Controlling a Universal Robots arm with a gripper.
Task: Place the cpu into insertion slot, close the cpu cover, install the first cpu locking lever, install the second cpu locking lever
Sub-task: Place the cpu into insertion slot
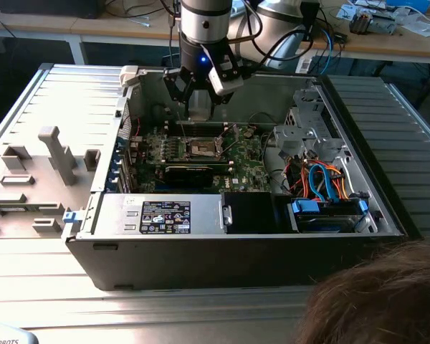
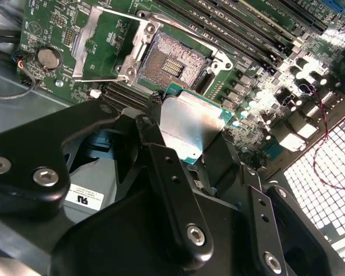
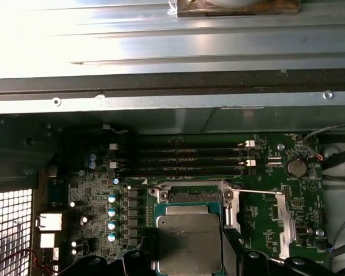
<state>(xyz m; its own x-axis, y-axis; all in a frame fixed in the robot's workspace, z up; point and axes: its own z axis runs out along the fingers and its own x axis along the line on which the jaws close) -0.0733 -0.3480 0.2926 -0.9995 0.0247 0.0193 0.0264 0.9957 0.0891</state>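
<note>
**Item: cpu in transit above an open socket, step one of four under way**

Holding: the gripper (image 2: 187,144) is clamped on the cpu (image 2: 190,122). A black finger (image 2: 155,141) sits on each of two opposite edges, with the pale metal top facing the wrist cameras.

Location: the cpu hangs clear of the board, not seated. In the exterior view the gripper (image 1: 199,100) stands at about 12 o'clock from the insertion slot (image 1: 203,149) and raised above it.

Done: nothing on the task list reads as finished. The insertion slot (image 2: 172,64) is bare, its contact field exposed.

Left: seating the chip, closing the cpu cover (image 2: 87,43), which lies flipped open beside the socket, and both levers. One locking lever (image 3: 257,192) looks swung free alongside the cover.

Edges and room, clock positions taken from the slot in the exterior view:
- 12 o'clock: the case wall (image 1: 158,89) lies near behind the gripper.
- 6 o'clock: a black card (image 1: 193,172) stands near the socket.
- 3 o'clock: the drive cage (image 1: 301,132) and cables (image 1: 322,183) stand well apart from it.

In the first wrist view the memory slots (image 3: 184,161) run just beside the socket's far rim. The air straight above the socket looks open.
</note>
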